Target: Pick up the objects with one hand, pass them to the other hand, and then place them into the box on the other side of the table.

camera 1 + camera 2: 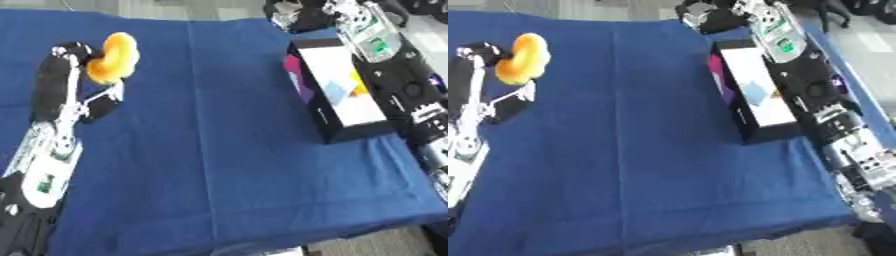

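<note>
A yellow-orange rounded object is at the far left of the blue table, held in my left hand. The dark fingers curl at its upper left, and the thumb lies just below it. My left forearm runs down to the lower left corner. A black box with a white inside and colourful patches stands on the right side of the table. My right arm lies along the box's outer side. My right hand is a dark shape past the box's far end; its pose is unclear.
The blue cloth covers the table between the hand and the box. The table's near edge runs along the bottom, with grey floor below it. The right edge lies under my right arm.
</note>
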`<control>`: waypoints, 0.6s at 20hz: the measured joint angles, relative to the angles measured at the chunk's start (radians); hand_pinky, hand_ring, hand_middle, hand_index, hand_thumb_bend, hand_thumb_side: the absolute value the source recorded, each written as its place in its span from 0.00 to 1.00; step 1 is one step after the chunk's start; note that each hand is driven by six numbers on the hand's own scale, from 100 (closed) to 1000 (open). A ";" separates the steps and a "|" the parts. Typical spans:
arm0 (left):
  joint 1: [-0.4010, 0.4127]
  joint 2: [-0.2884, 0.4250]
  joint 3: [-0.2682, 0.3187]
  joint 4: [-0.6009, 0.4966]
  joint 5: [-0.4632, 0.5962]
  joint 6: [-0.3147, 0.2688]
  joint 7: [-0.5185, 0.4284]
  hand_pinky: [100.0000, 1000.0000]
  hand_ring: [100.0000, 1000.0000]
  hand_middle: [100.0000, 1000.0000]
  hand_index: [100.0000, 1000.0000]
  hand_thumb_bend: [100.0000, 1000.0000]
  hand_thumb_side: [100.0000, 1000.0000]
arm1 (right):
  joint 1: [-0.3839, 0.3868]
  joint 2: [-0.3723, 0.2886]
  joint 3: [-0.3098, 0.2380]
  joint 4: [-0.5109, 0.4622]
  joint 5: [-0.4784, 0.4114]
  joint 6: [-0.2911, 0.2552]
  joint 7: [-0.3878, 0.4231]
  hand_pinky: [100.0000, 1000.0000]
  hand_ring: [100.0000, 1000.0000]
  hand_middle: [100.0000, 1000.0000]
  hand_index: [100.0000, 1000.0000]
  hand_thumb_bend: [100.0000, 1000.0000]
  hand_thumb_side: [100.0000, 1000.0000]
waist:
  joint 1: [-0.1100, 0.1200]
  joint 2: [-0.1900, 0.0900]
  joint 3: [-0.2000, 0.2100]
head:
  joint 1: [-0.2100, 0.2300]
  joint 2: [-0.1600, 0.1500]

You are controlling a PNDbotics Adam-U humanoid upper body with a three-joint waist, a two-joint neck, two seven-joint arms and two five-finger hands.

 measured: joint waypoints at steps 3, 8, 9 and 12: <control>0.000 -0.016 -0.003 0.001 0.000 -0.018 0.019 0.63 0.49 0.39 0.47 0.00 0.00 | -0.012 0.016 0.012 0.013 0.025 -0.013 0.014 0.83 1.00 1.00 1.00 0.00 0.12 | -0.004 0.000 0.000 | 0.000 0.000; 0.000 -0.038 -0.004 0.001 -0.012 -0.040 0.043 0.63 0.49 0.39 0.47 0.00 0.00 | -0.024 0.039 0.034 0.029 0.063 -0.036 0.043 0.83 1.00 1.00 1.00 0.00 0.11 | -0.007 0.000 0.000 | 0.000 0.000; 0.000 -0.040 -0.004 0.001 -0.014 -0.042 0.047 0.63 0.49 0.39 0.47 0.00 0.00 | -0.028 0.042 0.037 0.031 0.070 -0.039 0.049 0.83 1.00 1.00 1.00 0.00 0.11 | -0.007 0.000 0.000 | 0.000 0.000; 0.000 -0.048 -0.004 0.002 -0.024 -0.048 0.053 0.63 0.49 0.39 0.47 0.00 0.00 | -0.038 0.051 0.045 0.039 0.083 -0.045 0.068 0.83 1.00 1.00 1.00 0.00 0.11 | -0.007 0.001 0.001 | -0.002 0.000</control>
